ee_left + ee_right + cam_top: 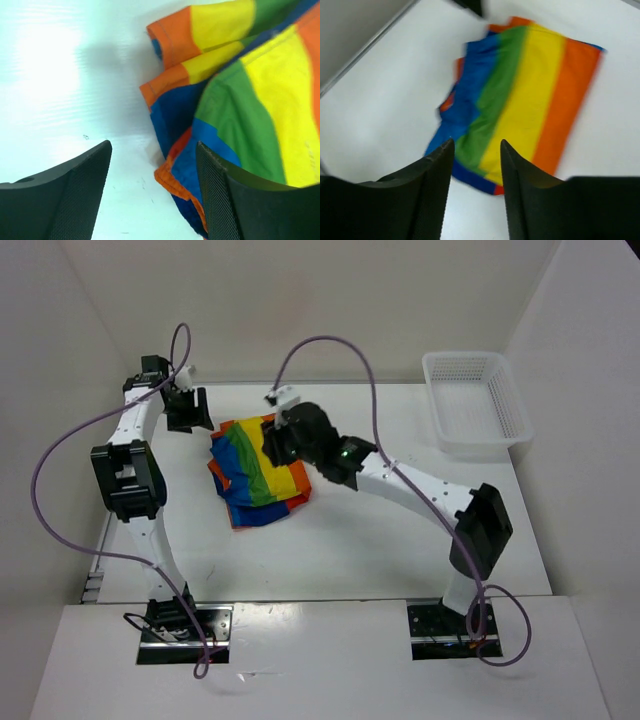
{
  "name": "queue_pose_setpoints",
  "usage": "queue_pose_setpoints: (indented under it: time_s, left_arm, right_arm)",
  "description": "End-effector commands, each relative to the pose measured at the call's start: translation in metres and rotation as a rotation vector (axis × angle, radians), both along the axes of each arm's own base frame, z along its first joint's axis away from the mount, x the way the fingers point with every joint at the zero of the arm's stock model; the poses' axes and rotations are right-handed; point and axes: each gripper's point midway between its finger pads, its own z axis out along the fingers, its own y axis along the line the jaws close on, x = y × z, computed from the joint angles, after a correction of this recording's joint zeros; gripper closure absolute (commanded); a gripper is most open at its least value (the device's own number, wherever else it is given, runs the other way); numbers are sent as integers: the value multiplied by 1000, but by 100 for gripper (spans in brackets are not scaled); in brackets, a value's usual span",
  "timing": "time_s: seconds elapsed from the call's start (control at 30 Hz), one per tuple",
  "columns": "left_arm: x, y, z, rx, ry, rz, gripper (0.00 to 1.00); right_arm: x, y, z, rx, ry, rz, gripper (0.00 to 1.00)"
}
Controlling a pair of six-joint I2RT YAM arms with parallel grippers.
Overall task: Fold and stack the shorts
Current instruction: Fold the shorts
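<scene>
We see the shorts (258, 472) are soft cloth, not shiny, with stitched edges. The table (380, 540) is white, smooth and a bit shiny. The basket (480, 445) is white plastic full of little holes. The left gripper (153, 150) has dull black pads (80, 200) with a fine bumpy grid

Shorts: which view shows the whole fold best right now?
Right wrist: the shorts lie nearly whole, though slightly blurred. Top external shows them small, the right arm covering one corner. Left wrist shows only a close-up edge.
</scene>
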Motion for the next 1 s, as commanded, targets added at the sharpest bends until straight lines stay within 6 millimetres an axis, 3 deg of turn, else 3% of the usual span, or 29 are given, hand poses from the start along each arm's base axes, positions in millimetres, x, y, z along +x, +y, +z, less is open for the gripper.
queue_pose_setpoints:
  time_s: [0.0, 0.03, 0.07, 0.13, 0.17, 0.23, 0.33, 0.4, 0.47, 0.63, 0.77, 0.83, 0.93, 0.97]
  left_arm:
    - [-3, -7, 59, -18, -138, -45, 25]
    - [-8, -25, 72, -38, -161, -85, 23]
    - [-15, -37, 71, -51, -143, -108, 21]
    - [-28, -51, 49, -35, -61, -125, 17]
    - [-34, -58, 37, -21, -20, -136, 15]
    - [-44, -50, 3, 15, 58, -112, 15]
    - [-50, -41, -32, 63, 106, -87, 15]
    - [-50, -41, -44, 61, 124, -88, 15]
    - [-44, -35, -44, 93, 106, -73, 18]
    - [-35, -24, -48, 149, 83, -46, 39]
    - [-37, -25, -61, 143, 101, -50, 43]
    - [-43, -36, -68, 108, 114, -76, 43]
    - [-41, -48, -68, 73, 96, -103, 43]
    - [-41, -51, -68, 54, 93, -112, 43]
  right_arm:
    - [69, -50, -44, 50, 119, -278, 55]
    - [77, -54, -59, 28, 135, -296, 55]
    - [80, -55, -67, 28, 159, -298, 55]
    - [85, -57, -84, 10, 192, -292, 52]
    - [86, -56, -104, -20, 216, -294, 50]
    - [85, -56, -134, -65, 261, -304, 45]
    - [76, -53, -168, -91, 347, -291, 36]
    - [73, -58, -185, -97, 405, -312, 35]
    - [70, -66, -199, -103, 446, -344, 33]
    - [59, -86, -213, -39, 540, -389, 30]
    - [38, -89, -230, -39, 607, -357, 29]
    - [24, -83, -234, -19, 662, -299, 33]
    - [16, -80, -237, -9, 686, -265, 62]
    - [16, -78, -229, 6, 679, -253, 81]
